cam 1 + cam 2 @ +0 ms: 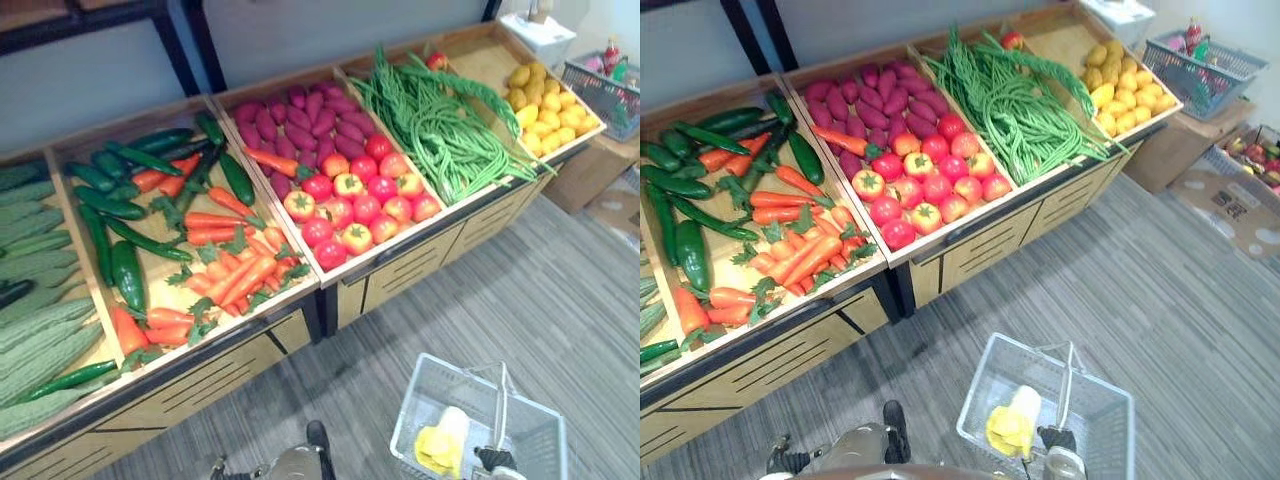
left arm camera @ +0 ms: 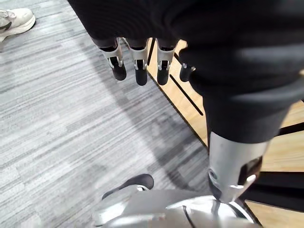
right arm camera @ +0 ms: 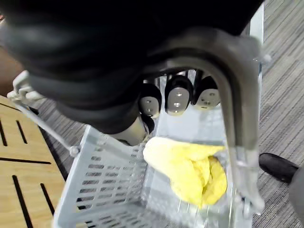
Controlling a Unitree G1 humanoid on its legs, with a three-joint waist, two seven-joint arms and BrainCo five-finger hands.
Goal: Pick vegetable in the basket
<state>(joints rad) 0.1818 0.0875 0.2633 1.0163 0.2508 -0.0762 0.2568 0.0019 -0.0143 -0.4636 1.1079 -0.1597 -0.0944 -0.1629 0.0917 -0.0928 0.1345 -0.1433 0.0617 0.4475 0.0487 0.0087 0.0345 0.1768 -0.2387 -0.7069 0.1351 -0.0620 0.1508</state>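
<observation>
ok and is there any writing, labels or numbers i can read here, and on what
None reads clearly.
Cardboard sheet on the floor: dark print, too blurred to read.
Bottles in the far grey basket: labels too small to read.
Wooden produce stand and white basket: no signs or tags visible.

Grey basket [image 1: 982, 404], yellow vegetable [image 1: 1012, 426] inside

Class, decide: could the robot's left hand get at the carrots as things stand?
Probably yes: the left hand hangs open and empty beside the stand, and the carrots lie uncovered near its front edge.
</observation>
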